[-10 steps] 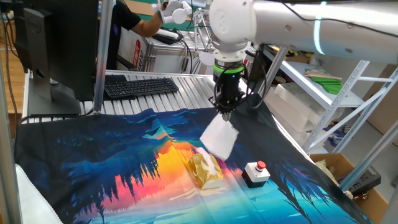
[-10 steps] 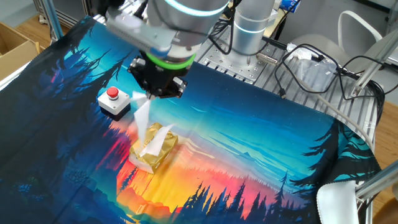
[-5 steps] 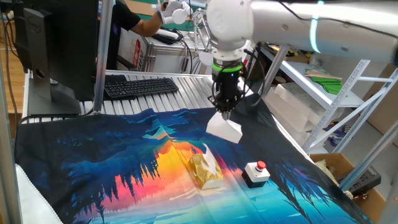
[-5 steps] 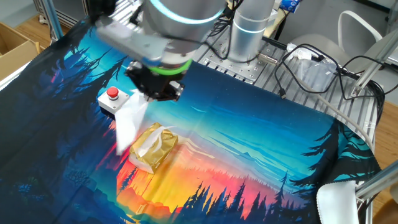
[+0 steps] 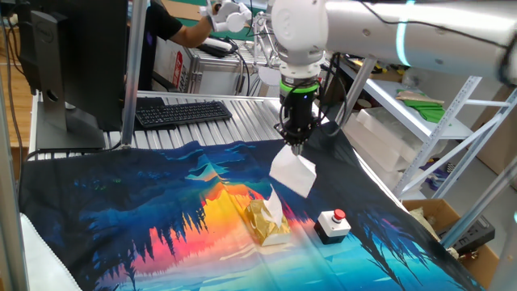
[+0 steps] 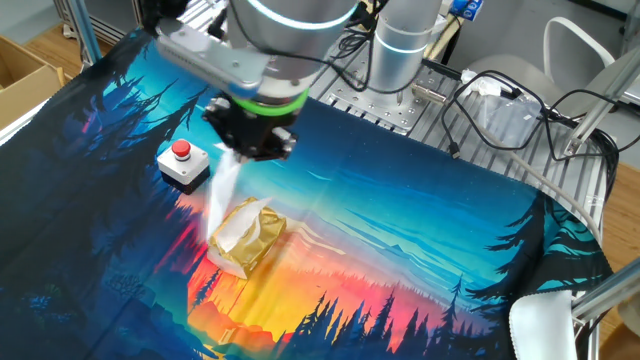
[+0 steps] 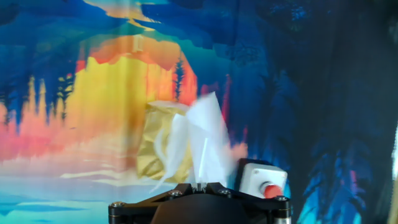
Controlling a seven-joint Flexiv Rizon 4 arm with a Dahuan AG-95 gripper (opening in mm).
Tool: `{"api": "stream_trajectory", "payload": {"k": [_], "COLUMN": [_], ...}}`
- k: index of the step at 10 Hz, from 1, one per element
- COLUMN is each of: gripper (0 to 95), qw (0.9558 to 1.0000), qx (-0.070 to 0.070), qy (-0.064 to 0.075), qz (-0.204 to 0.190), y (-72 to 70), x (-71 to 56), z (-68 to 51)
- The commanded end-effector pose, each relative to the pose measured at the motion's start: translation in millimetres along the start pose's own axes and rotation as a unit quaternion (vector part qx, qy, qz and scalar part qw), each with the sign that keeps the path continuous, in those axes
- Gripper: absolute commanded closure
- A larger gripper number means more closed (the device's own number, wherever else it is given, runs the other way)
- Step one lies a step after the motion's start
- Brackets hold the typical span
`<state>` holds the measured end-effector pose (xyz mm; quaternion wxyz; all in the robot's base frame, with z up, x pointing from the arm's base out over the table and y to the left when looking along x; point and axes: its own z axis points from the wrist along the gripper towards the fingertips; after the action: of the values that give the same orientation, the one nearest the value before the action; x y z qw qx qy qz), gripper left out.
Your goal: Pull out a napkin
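Observation:
My gripper (image 5: pixel 295 146) hangs above the table, shut on the top corner of the white napkin (image 5: pixel 292 173). The napkin hangs free in the air, clear of the gold tissue pack (image 5: pixel 266 221) below it. In the other fixed view the gripper (image 6: pixel 247 152) holds the napkin (image 6: pixel 224 192) just above the pack (image 6: pixel 247 236), which has another white sheet sticking out of its slot. In the hand view the napkin (image 7: pixel 205 143) rises from the closed gripper (image 7: pixel 200 184) in front of the pack (image 7: pixel 158 146).
A grey box with a red button (image 5: pixel 332 224) stands right of the pack; it also shows in the other fixed view (image 6: pixel 184 164) and the hand view (image 7: pixel 264 180). A keyboard (image 5: pixel 179 111) lies behind the printed cloth (image 5: pixel 121 210). Shelving (image 5: pixel 452 105) stands at the right.
The napkin came free of the pack and swung with the gripper, which kept its height and shifted a little. The pack stayed in place.

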<state>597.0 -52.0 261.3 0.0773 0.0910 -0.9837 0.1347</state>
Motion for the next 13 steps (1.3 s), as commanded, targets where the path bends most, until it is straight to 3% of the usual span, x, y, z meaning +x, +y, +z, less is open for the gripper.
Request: {"api": "stream_trajectory", "payload": {"k": [1,3,5,6,10,12,13], "gripper": [95.0,95.0,95.0,95.0,19.0,57.0,57.0], "qw": [0.9992,0.9989,0.9989,0.9968,0.9978,0.9984,0.9984], "qx": [-0.017,-0.023,-0.029,-0.065,-0.044,-0.044,-0.044], "qy": [-0.029,-0.034,-0.035,-0.033,-0.032,-0.033,-0.033], "qz": [-0.023,-0.023,0.002,0.032,0.039,0.015,0.016], "y": [-19.1,-31.0,-38.3,-41.3,-41.1,-40.6,-39.2], "x": [-1.5,-2.4,-1.2,-0.2,-0.2,-0.2,-0.2], "z": [17.3,30.0,36.8,39.2,39.2,39.0,38.7]}}
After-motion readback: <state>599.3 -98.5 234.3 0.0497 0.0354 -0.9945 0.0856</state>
